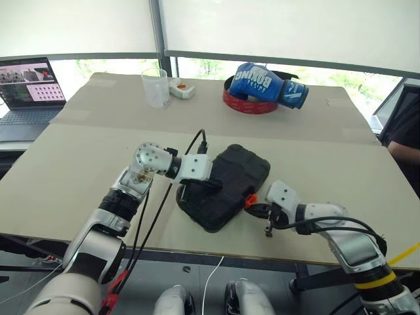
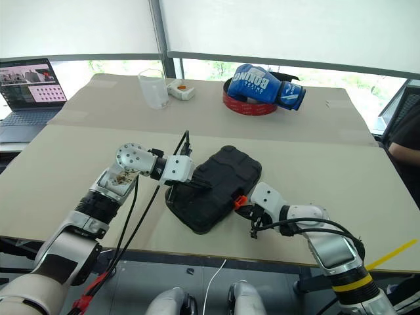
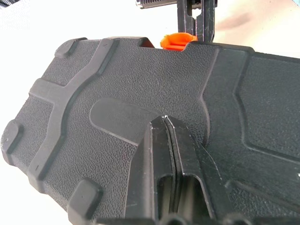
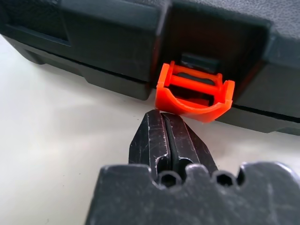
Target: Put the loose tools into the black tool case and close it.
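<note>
The black tool case lies closed on the table, near its front edge. My left gripper is shut, its fingertips resting on the textured lid. My right gripper is also shut, its tip just below and touching the small orange latch on the case's near side. That latch hangs open, tilted away from the shell. In the left wrist view the right gripper stands right beside the latch. The loose tools are out of view.
At the back of the table a blue boxing glove lies on a red ring, with a clear plastic cup and a small white box beside them. A laptop stands far left. A person sits at the right edge.
</note>
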Controlling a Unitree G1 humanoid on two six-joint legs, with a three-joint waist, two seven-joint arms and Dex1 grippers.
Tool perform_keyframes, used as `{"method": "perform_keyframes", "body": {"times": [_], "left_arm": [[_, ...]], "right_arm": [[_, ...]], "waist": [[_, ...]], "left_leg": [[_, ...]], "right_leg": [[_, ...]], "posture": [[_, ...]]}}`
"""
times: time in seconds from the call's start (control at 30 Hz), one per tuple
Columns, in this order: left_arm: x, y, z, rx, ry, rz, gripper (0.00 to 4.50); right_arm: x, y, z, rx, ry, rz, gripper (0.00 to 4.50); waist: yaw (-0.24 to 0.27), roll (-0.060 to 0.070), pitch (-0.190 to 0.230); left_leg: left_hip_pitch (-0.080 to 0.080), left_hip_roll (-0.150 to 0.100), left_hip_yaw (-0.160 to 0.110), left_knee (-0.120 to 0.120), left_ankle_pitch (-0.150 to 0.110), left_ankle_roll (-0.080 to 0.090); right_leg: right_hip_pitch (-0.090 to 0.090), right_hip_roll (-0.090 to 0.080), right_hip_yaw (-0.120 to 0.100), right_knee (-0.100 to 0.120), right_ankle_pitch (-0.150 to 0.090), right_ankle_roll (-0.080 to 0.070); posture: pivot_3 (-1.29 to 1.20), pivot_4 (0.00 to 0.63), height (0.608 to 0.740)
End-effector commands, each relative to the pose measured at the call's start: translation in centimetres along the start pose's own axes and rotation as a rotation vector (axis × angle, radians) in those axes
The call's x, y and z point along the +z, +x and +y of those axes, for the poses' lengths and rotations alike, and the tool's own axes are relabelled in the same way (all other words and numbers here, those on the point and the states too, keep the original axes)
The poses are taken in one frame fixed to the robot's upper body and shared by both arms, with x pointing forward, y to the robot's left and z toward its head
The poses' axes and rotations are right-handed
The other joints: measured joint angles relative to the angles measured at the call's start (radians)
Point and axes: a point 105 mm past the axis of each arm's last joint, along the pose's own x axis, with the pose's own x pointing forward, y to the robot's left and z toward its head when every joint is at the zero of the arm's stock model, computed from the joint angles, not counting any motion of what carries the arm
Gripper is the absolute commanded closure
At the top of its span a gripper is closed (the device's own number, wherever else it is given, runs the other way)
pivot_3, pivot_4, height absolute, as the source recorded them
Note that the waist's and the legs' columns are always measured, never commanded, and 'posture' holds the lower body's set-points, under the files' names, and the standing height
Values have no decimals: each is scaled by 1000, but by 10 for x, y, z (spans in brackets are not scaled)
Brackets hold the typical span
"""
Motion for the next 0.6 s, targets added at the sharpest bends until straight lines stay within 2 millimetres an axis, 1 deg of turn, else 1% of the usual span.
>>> {"method": "perform_keyframes", "body": {"times": [0.03, 0.2, 0.3, 0.5, 0.6], "left_arm": [[-22, 6, -20, -80, -1, 94, 4436], [-25, 9, -23, -93, 10, 103, 4436], [-25, 11, -22, -90, 8, 95, 4436], [-25, 15, -21, -88, 4, 89, 4436], [-24, 17, -20, -85, 1, 84, 4436]], "right_arm": [[25, -11, -13, -65, -89, -79, 4500], [35, -23, -19, -64, -158, -72, 4500], [48, -28, -23, -60, -157, -100, 4500], [60, -22, -23, -40, -138, -135, 4500], [59, -20, -22, -34, -141, -127, 4500]], "waist": [[-1, 0, 0], [-2, 2, -1], [-3, 2, -1], [-9, 2, -1], [-10, 3, -2]], "left_leg": [[0, 0, 0, 0, 0, 0], [1, 0, 0, 0, 0, 0], [1, 0, 0, 0, 0, 0], [3, 1, 0, 0, 0, 0], [3, 1, 0, 0, 0, 0]], "right_leg": [[0, 0, 0, 0, 0, 0], [1, 0, 0, 0, 0, 0], [1, 0, 0, 0, 0, 0], [1, 0, 0, 2, 0, 0], [1, -1, 1, 3, 0, 0]], "posture": [[0, 150, 714], [0, 150, 714], [0, 150, 714], [0, 150, 714], [0, 150, 714]]}}
